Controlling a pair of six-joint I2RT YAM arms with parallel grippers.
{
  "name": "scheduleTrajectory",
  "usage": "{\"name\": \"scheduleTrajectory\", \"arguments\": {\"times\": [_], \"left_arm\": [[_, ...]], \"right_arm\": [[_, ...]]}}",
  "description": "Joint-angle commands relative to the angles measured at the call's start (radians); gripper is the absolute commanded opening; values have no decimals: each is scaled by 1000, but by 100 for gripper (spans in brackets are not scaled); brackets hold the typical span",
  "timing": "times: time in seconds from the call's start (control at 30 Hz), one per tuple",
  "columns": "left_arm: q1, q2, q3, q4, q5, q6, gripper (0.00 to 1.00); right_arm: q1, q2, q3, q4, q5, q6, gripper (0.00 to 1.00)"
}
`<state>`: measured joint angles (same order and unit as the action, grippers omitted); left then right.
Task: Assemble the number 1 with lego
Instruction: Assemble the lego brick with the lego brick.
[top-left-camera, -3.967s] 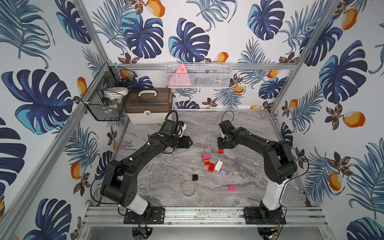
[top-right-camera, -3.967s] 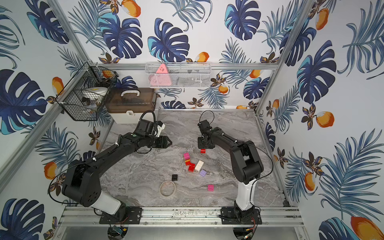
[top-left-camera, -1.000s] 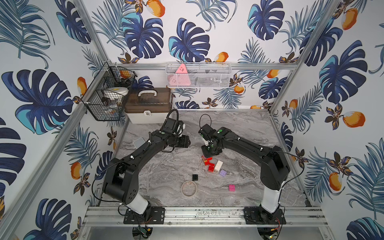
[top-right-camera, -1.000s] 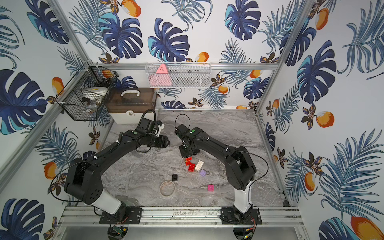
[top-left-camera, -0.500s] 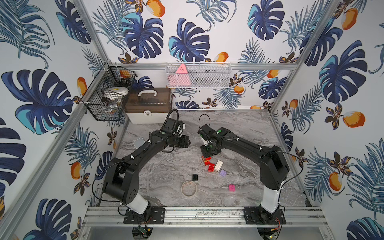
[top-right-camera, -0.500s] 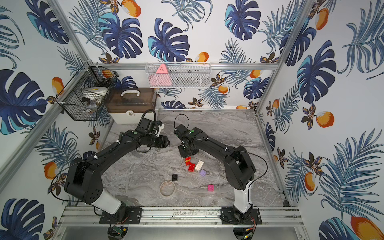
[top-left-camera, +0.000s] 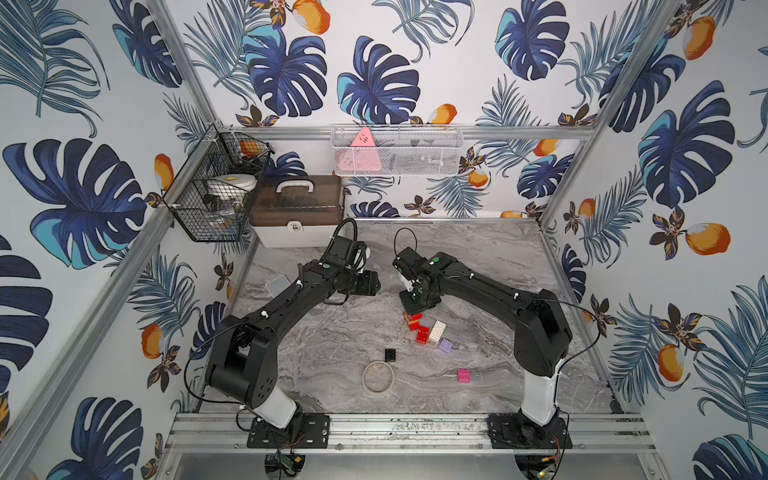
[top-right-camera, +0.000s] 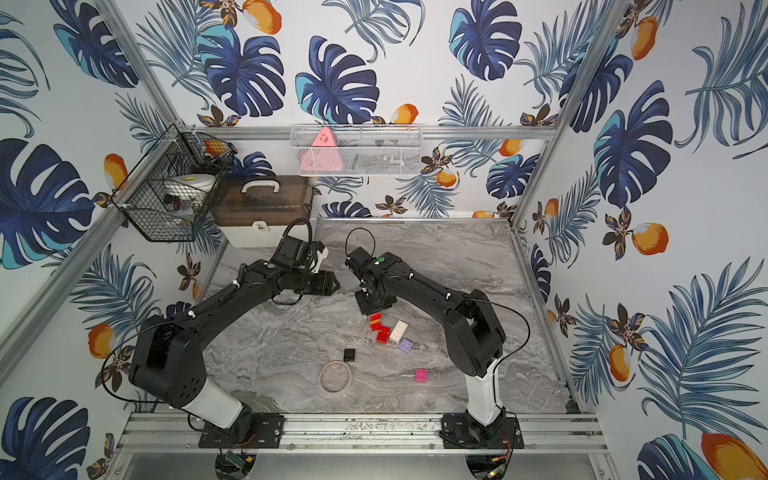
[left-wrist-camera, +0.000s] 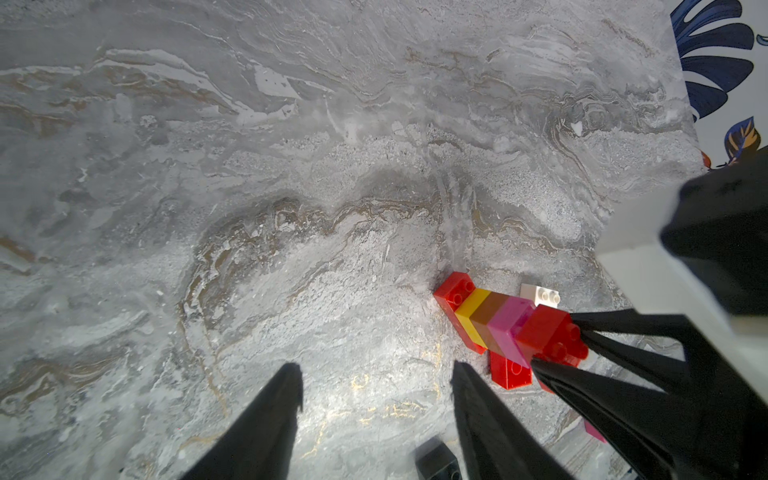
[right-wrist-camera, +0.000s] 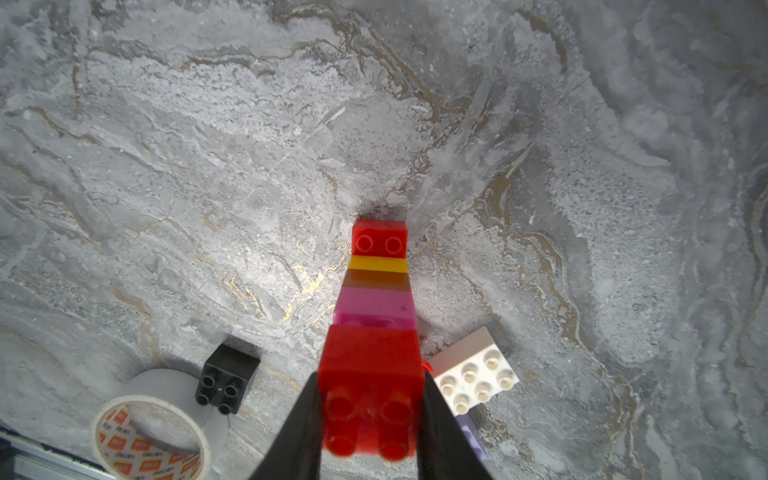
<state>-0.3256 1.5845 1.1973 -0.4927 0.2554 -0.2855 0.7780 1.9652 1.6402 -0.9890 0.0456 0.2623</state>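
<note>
- Over the middle of the marble surface (top-left-camera: 332, 345), grips the lego stack (right-wrist-camera: 376, 299) with the right hand (right-wrist-camera: 370, 376), clenched on its red end brick.
- Runs red, pink, orange, yellow, red along that tilted stack; cannot tell whether the far red end touches the surface.
- Holds the left hand (left-wrist-camera: 376, 365) released and empty, just beside the stack, above bare marble.
- Shows loose on the surface: a white brick (right-wrist-camera: 473, 378) just beside the stack, a red brick (top-left-camera: 422, 335), a lilac brick (top-left-camera: 446, 345), a black brick (right-wrist-camera: 226, 376) near a tape ring (right-wrist-camera: 149, 432), and a pink brick (top-left-camera: 464, 375) well apart.
</note>
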Motion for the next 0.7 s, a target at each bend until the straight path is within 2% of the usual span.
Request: {"name": "scheduleTrajectory", "arguments": {"times": [0.0,0.33,0.67], "left_arm": [[0,-6,9,-14,-19,23,63],[0,-3,11,-18,-29,28,63],[3,4,13,-20,-41,25,63]], "right_arm": [[4,56,9,-116,-58,-31,0],[-18,133,64,-152,-85,-52,0],[-29,242,232,-228,-93,-100,0]]}}
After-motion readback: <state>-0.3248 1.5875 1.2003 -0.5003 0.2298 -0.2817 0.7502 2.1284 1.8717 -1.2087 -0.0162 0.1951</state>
